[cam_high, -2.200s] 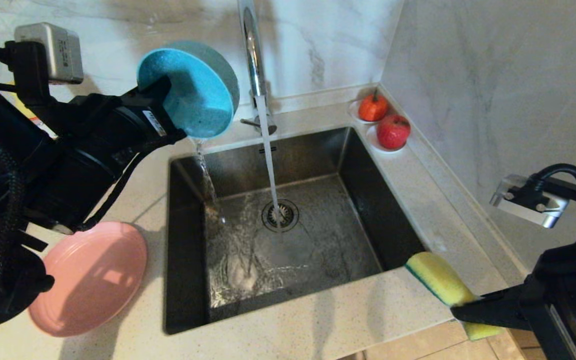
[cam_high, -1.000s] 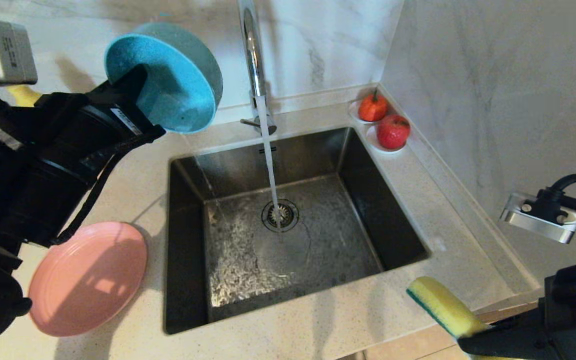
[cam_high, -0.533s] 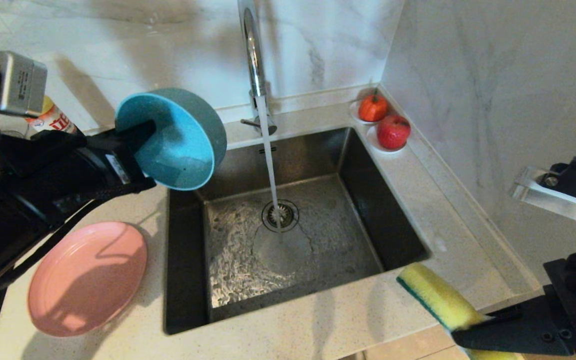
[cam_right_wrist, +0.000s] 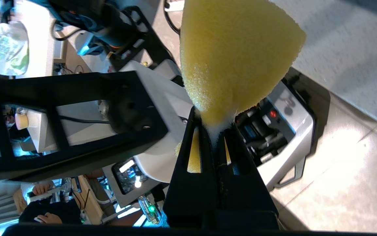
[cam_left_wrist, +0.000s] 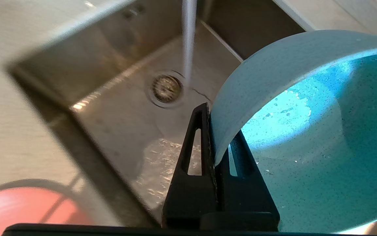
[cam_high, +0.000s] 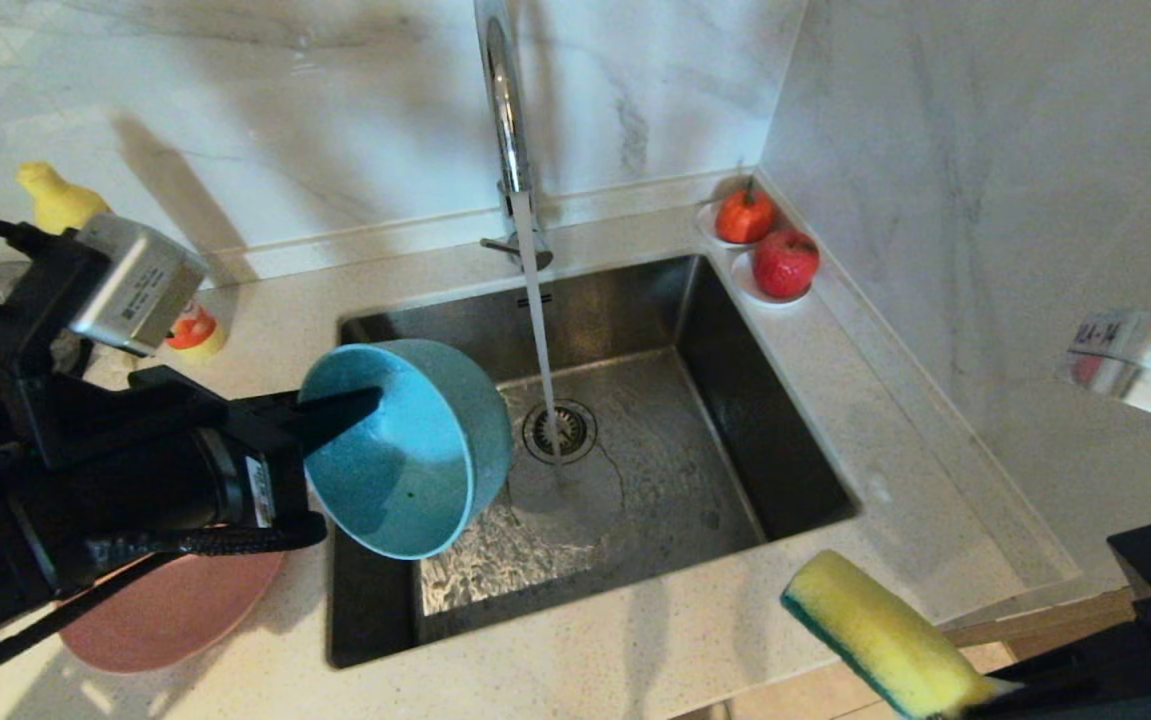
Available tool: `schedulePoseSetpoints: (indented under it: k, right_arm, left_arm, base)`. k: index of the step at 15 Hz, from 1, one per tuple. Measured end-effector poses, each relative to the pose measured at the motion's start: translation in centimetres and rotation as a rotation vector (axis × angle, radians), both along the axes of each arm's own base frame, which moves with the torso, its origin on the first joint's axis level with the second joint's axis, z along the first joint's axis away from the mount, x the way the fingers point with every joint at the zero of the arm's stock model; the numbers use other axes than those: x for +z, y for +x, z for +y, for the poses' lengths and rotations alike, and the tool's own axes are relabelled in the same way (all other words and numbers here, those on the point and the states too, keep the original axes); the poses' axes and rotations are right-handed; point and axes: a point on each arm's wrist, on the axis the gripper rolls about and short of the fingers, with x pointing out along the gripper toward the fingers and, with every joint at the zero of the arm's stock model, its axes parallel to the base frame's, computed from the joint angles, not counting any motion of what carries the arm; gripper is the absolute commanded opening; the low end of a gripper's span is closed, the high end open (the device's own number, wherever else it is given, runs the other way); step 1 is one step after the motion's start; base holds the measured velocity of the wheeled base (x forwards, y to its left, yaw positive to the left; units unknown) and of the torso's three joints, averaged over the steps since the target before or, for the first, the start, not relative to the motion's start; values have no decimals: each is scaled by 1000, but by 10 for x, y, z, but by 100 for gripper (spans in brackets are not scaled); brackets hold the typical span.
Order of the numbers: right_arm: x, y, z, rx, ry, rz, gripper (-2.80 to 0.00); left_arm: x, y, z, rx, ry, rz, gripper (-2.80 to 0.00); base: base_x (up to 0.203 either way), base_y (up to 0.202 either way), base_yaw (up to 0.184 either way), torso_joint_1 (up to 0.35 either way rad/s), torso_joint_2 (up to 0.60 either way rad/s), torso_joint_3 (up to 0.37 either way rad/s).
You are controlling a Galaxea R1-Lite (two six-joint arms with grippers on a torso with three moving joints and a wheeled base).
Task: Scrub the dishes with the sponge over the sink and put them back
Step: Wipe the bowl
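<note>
Teal-blue bowl (cam_high: 410,450) is hanging tilted on its side above the left half of the sink (cam_high: 735,380), its open mouth facing toward the near-left and its inside wet with droplets. The left gripper (cam_high: 340,408) is pinching the bowl's rim, one finger lying inside the bowl and the other pressed against the outer wall, the two squeezed together with only the thin wall between them. Water is running from the chrome faucet (cam_high: 505,120) in a thin stream onto the basin floor just beside the round drain (cam_high: 560,430), a little apart from the bowl.

Near the front right corner of the counter (cam_high: 635,640), the right gripper (cam_right_wrist: 213,131) is clamping the sponge (cam_high: 875,635), its fingers squeezed tight into the yellow foam so the foam is bulging out beyond them. The sponge is sticking out over the counter's front edge, its dark green layer showing along the lower side.

Left of the sink, the pink plate (cam_high: 175,610) is lying flat on the counter, partly hidden under the left arm. Two red fruits (cam_high: 765,245) are sitting at the back right corner, and a yellow-topped bottle (cam_high: 60,200) is standing at the back left
</note>
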Motion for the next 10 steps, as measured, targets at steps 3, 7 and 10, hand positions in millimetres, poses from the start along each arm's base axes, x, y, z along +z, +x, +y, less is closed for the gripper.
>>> schedulePoseSetpoints:
  k: [3, 7, 10]
  right_arm:
    - [10, -2, 1, 15, 31, -22, -280]
    - [13, 3, 10, 13, 35, -8, -280]
    - [17, 14, 25, -13, 41, 22, -280]
  left_arm:
    - [-8, 9, -13, -11, 12, 41, -280]
    - [-7, 15, -31, 91, -37, 69, -280]
    - [-3, 25, -44, 198, -64, 57, -280]
  base:
    - [0, 0, 0, 0, 0, 0]
    - [0, 0, 0, 0, 0, 0]
    - [0, 0, 0, 0, 0, 0]
